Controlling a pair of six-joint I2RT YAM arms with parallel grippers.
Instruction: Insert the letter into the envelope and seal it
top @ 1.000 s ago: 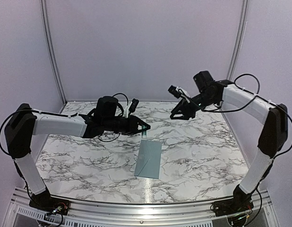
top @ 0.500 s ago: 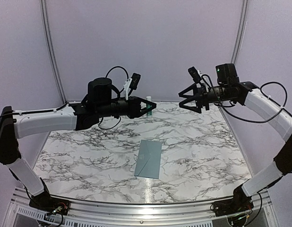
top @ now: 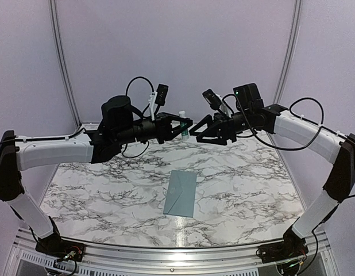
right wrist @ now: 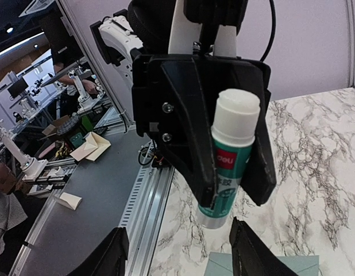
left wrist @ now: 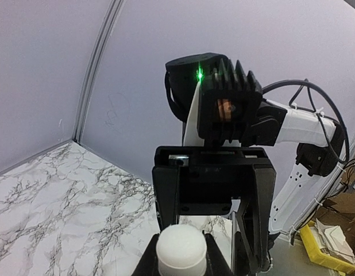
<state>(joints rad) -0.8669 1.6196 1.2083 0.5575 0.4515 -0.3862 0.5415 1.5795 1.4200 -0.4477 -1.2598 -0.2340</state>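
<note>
Left gripper [top: 186,124] clamped on the glue stick [right wrist: 230,155], raised high above the envelope [top: 181,192].

I've swung the right gripper [top: 196,130] in to face it since a second ago, jaws apart; likely uncapping for sealing. Only my right wrist view shows the stick's label. I see no letter lying out, so I judge it's inside.
</note>
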